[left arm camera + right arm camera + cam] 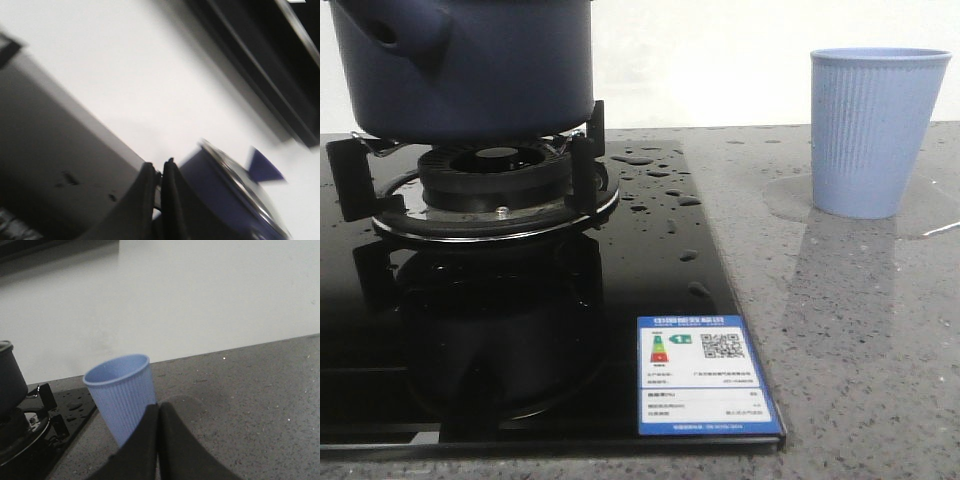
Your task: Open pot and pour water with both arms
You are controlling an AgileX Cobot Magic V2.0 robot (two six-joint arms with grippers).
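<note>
Large dark navy-blue round matte pot (470,65) sits up on the black burner grate (470,175) of the glossy black glass hob (650,250), at my left of the front view; its stubby hollow tube handle (405,35) points toward the camera-left. I judge it heavy and rigid, likely sloshing if water is inside, and the smooth sides look slippery, so the tube handle is where I'd take hold. From the left wrist I see the pot's rim with a metal edge; can't tell if a lid is on. Water (655,185) shows as glossy droplets on the glass and a thin wet patch around the base of the light blue ribbed plastic cup (875,130), which stands upright on the grey speckled stone counter (860,350), well apart from the pot. Cup looks light, easy to tip. Left gripper (161,167) jaws are pressed together, holding nothing, just beside the pot. Right gripper (158,412) jaws likewise closed and empty, near the cup. White wall behind, energy label sticker (705,385) on the hob corner
</note>
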